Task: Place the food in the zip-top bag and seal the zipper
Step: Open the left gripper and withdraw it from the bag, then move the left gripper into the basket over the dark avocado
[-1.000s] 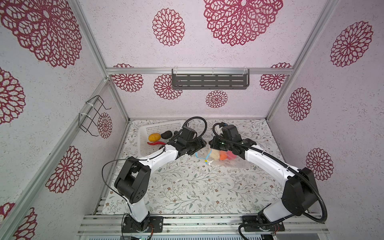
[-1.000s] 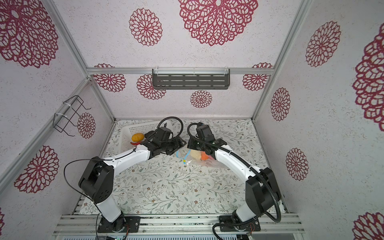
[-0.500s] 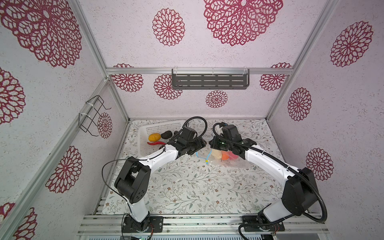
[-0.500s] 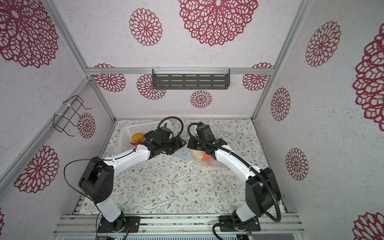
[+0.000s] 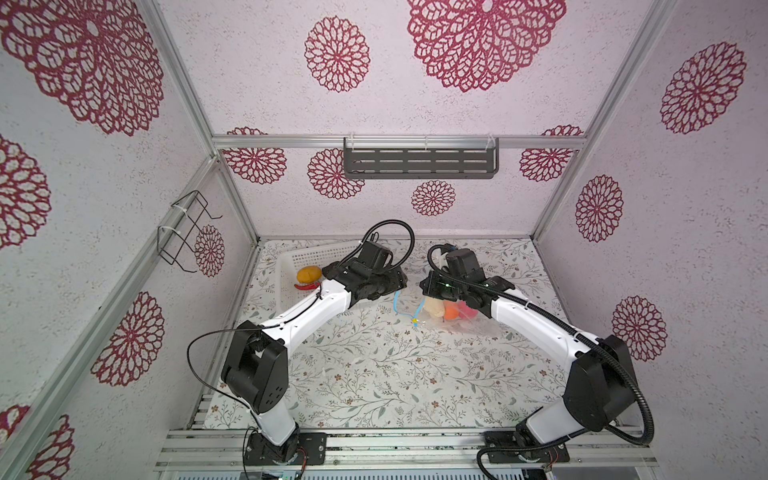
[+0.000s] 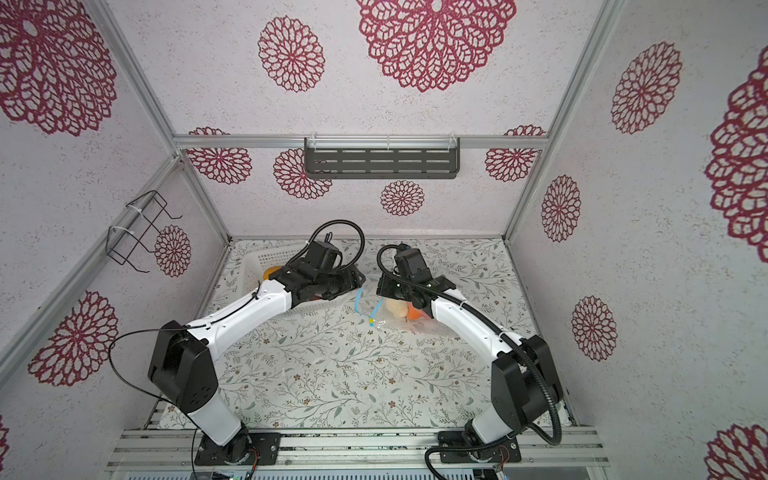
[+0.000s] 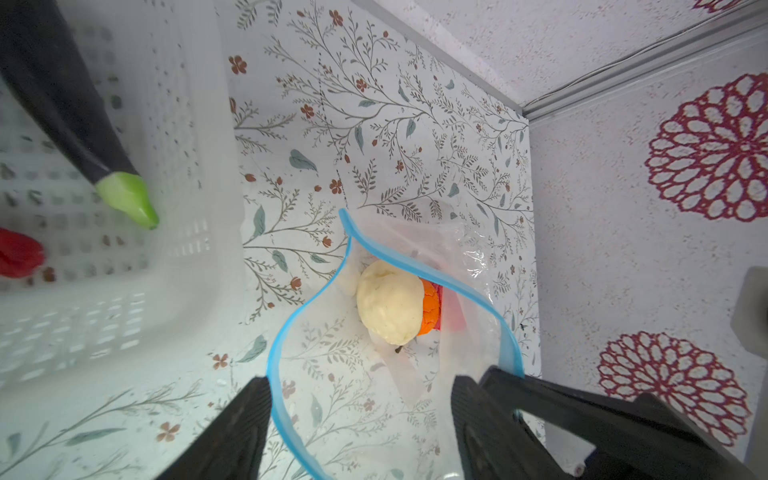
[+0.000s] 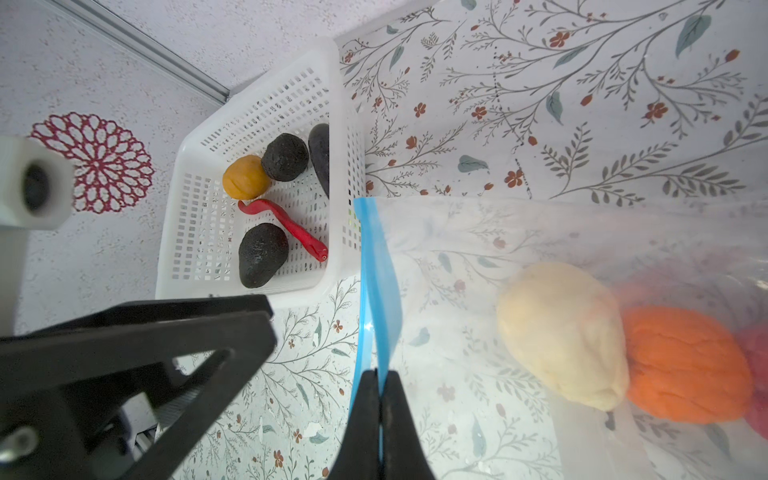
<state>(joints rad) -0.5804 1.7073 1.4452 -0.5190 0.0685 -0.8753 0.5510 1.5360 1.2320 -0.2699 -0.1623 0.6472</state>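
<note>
The zip-top bag (image 5: 465,320) lies right of centre with its mouth open. It holds a cream ball (image 7: 390,303), an orange piece (image 8: 685,365) and a pink-red ball (image 5: 467,309). My right gripper (image 8: 379,399) is shut on the blue zipper (image 8: 376,270) at one side of the mouth. My left gripper (image 7: 361,415) stands open across the mouth and grips nothing. The yellow slider (image 5: 414,321) rests at the strip's near end. A yellow-orange potato (image 8: 245,176), a red chilli (image 8: 291,226), two black lumps (image 8: 262,253) and a green-tipped piece (image 7: 124,199) lie in the basket.
The white perforated basket (image 8: 253,293) stands at the back left, close beside the bag's mouth. A dark shelf (image 5: 419,162) hangs on the back wall and a wire rack (image 5: 187,232) on the left wall. Floral mat (image 5: 374,365) covers the floor in front.
The cream ball shows more plainly inside the bag's mouth than a second ago. My left arm has moved up a little; the right has hardly moved.
</note>
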